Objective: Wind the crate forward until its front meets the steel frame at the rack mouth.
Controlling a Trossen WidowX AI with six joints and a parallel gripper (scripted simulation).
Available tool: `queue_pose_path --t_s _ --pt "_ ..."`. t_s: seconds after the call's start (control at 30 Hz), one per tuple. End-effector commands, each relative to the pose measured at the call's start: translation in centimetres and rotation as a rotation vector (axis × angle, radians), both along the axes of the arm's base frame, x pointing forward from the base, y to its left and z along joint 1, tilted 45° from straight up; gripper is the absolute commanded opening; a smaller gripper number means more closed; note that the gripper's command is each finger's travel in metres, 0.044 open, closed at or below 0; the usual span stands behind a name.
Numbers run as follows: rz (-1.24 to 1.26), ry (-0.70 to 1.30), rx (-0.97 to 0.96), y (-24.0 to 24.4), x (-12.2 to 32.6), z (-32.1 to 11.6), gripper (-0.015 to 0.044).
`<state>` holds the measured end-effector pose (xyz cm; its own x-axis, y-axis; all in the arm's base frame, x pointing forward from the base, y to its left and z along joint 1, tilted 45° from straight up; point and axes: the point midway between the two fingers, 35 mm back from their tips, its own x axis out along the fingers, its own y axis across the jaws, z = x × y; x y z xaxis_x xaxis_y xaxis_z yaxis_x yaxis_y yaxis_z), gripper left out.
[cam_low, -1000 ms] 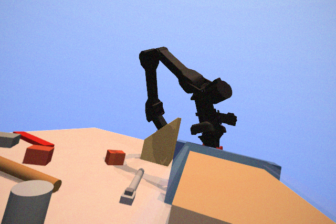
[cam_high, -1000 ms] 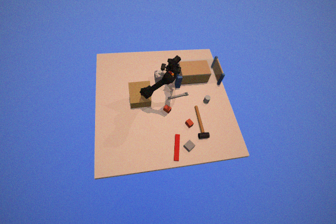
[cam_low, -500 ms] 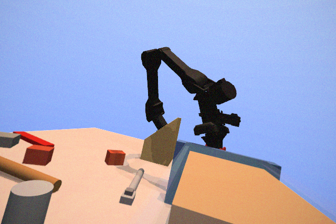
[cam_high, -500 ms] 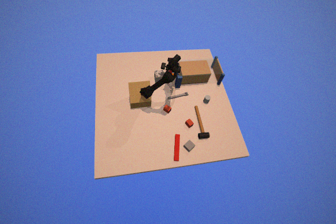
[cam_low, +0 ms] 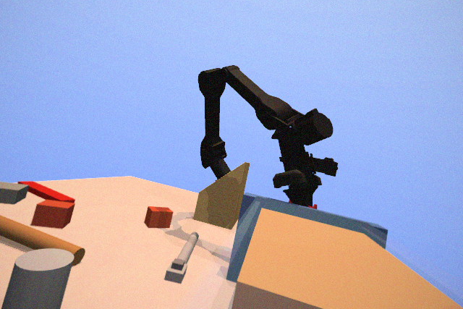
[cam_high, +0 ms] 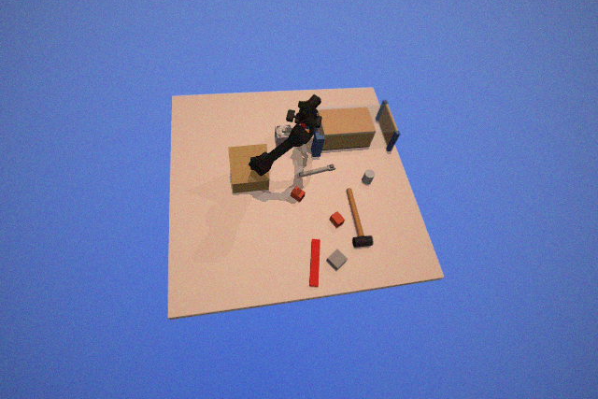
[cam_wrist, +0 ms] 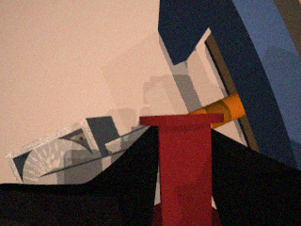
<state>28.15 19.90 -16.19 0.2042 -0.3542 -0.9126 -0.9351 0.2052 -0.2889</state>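
My gripper [cam_high: 305, 127] [cam_low: 303, 204] [cam_wrist: 176, 132] is shut on the winch handle's upright red grip [cam_wrist: 185, 165]. Its grey crank arm [cam_wrist: 101, 157] runs left over the round top of the winch [cam_wrist: 35, 162] [cam_high: 282, 133]. The square key and its hole cannot be made out. The tan crate [cam_high: 348, 120] [cam_low: 317, 253] lies behind the blue frame [cam_high: 320, 146] [cam_low: 243, 231] [cam_wrist: 254, 80] and looks flat. Its front is close to the frame; whether they touch is hidden. An orange cylinder [cam_wrist: 230, 110] shows at the frame's mouth, partly behind the grip.
A tan block [cam_high: 247, 160] [cam_low: 221, 200] stands below the arm. A grey wrench [cam_high: 316, 171] [cam_low: 184, 255], red blocks [cam_high: 297, 193] [cam_high: 336, 219], a mallet [cam_high: 355, 213], a grey cylinder [cam_high: 367, 176] and a red bar [cam_high: 315, 263] lie toward the front. A blue-posted panel [cam_high: 388, 125] stands beyond the crate.
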Motion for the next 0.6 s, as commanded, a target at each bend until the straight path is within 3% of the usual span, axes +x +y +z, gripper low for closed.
queue_pose_path --t_s 0.0,0.57 --pt "0.007 0.009 0.026 1.3 -0.3 -1.1 0.0000" --pt "0.007 0.009 0.027 2.5 -0.8 -2.3 0.0000"
